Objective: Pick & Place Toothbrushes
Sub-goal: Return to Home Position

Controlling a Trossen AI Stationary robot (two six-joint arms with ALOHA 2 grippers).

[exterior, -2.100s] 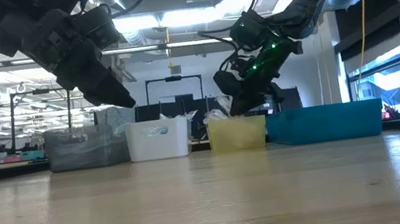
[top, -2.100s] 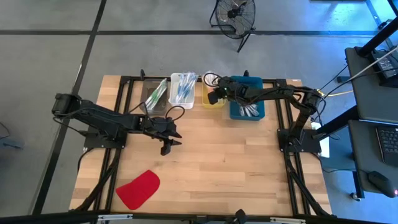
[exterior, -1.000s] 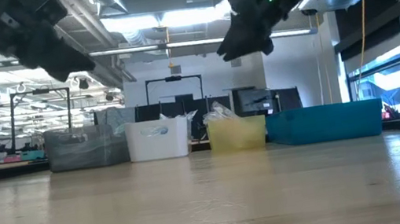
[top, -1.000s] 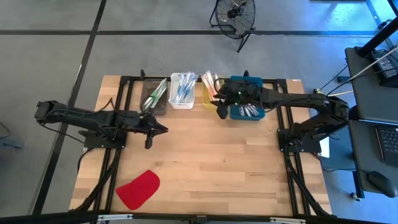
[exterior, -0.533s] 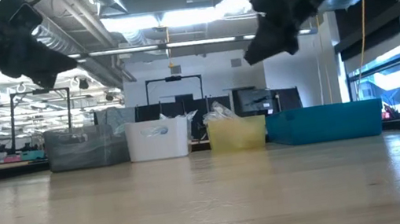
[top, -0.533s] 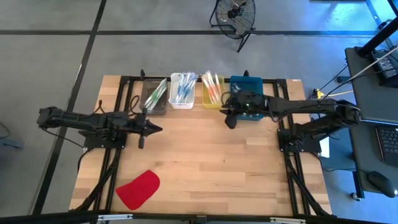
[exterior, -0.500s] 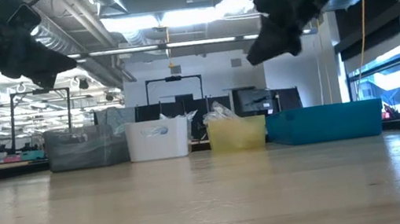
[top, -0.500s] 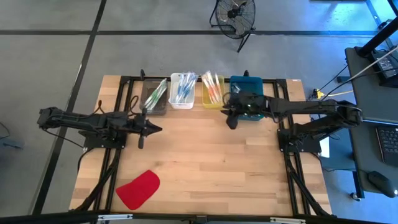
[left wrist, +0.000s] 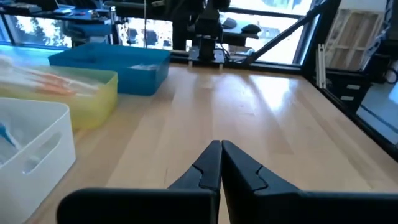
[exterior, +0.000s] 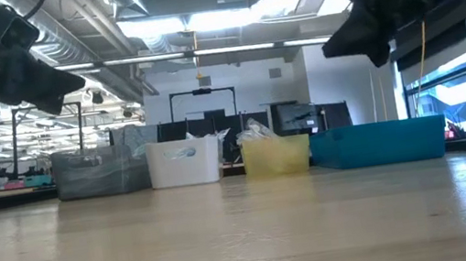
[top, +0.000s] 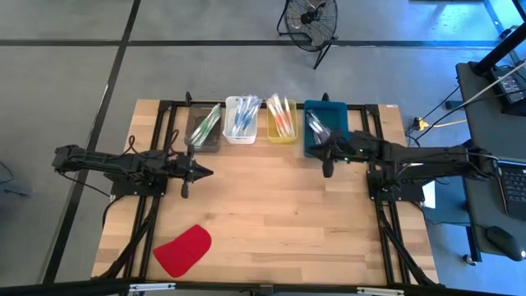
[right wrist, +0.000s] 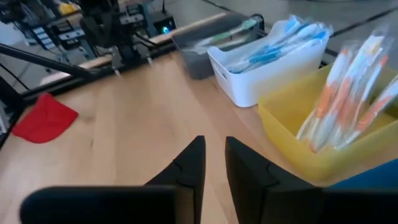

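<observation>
Toothbrushes lie in four bins along the table's far edge: green ones in the grey bin (top: 204, 129), blue ones in the white bin (top: 242, 119), orange ones (right wrist: 345, 106) in the yellow bin (top: 281, 121), and clear ones in the blue bin (top: 326, 136). My left gripper (top: 207, 172) hovers shut over the table's left middle, on the near side of the grey bin, and holds nothing (left wrist: 221, 146). My right gripper (top: 327, 171) hangs above the table just on the near side of the blue bin. Its fingers (right wrist: 213, 142) stand a narrow gap apart with nothing between them.
A flat red piece (top: 182, 249) lies near the table's front left corner. Black frame rails run along the table's left, right and far sides. The wood between the two grippers and toward the near edge is bare (top: 263, 214).
My right gripper has travelled from beside the yellow bin toward the table's right edge and slightly toward the near edge, rising higher above the table. My left gripper has drawn back a little toward the left edge.
</observation>
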